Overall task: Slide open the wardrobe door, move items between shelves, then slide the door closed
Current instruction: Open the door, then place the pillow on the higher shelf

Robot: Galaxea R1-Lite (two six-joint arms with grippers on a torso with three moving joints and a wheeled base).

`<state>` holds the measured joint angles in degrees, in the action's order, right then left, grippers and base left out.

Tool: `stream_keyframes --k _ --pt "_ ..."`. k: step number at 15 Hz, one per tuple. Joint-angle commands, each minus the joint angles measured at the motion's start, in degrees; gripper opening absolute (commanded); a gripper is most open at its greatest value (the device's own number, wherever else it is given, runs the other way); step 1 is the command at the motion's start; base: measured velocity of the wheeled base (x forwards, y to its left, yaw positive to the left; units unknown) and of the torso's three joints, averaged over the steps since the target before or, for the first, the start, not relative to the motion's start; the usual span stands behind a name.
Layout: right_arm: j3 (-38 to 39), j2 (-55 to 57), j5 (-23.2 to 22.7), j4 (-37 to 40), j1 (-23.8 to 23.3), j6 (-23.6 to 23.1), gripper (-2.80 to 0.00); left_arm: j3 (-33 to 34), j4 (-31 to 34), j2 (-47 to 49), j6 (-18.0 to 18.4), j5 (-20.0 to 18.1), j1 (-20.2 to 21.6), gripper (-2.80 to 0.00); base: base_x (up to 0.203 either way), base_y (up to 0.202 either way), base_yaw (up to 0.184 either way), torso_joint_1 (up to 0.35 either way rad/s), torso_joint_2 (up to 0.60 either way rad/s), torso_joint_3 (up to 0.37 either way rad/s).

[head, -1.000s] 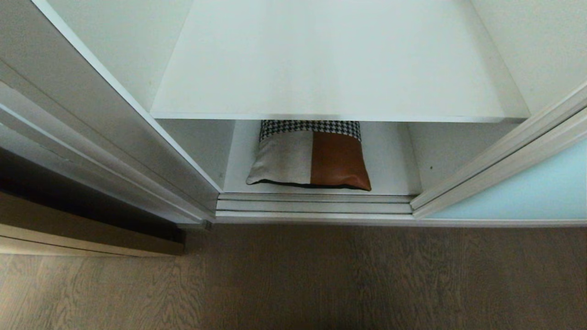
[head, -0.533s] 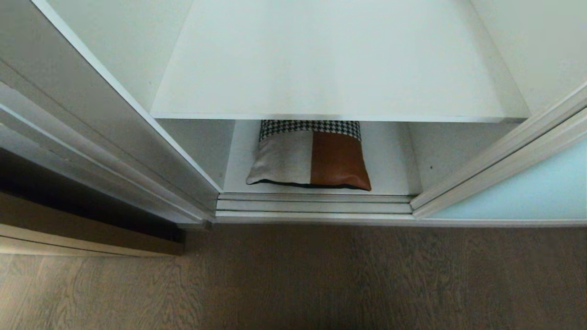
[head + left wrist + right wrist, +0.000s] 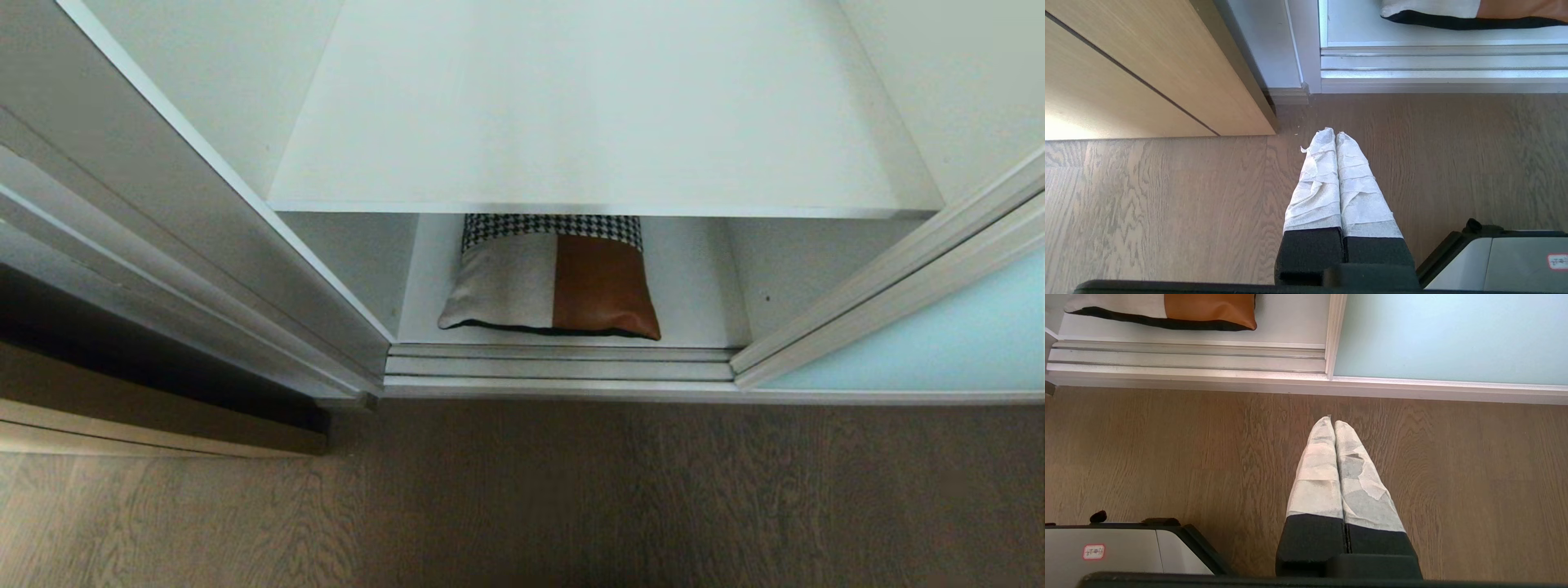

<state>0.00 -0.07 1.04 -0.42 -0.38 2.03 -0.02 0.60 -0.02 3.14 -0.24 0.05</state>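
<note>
The wardrobe stands open. Its sliding door (image 3: 939, 343), pale aqua glass in a silver frame, is pushed to the right (image 3: 1445, 335). A patchwork cushion (image 3: 551, 282) of houndstooth, cream and rust-orange lies on the bottom shelf (image 3: 694, 302), partly under the broad white shelf (image 3: 604, 122) above it. Its near edge also shows in both wrist views (image 3: 1453, 16) (image 3: 1167, 308). Neither arm appears in the head view. My left gripper (image 3: 1335, 134) and right gripper (image 3: 1332, 424) hang over the wood floor in front of the wardrobe, both shut and empty, with white-wrapped fingers pressed together.
Silver floor tracks (image 3: 559, 363) run along the wardrobe's threshold. A tan wooden door (image 3: 1147, 69) stands at the left beside the wardrobe's side panel (image 3: 204, 229). Brown wood-grain floor (image 3: 571, 498) lies in front. Parts of my base (image 3: 1506, 261) (image 3: 1118, 549) show by each gripper.
</note>
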Motion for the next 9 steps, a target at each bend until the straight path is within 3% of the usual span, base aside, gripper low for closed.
stream_keyframes --k 1,9 --pt "0.1 0.1 0.0 0.0 0.0 0.1 -2.80 0.1 0.1 0.1 0.0 0.0 0.0 -2.80 0.000 0.000 0.000 0.000 0.00 0.000" --pt "0.1 0.1 0.0 0.0 0.0 0.1 -2.80 0.1 0.1 0.1 0.0 0.0 0.0 -2.80 0.000 0.000 0.000 0.000 0.00 0.000"
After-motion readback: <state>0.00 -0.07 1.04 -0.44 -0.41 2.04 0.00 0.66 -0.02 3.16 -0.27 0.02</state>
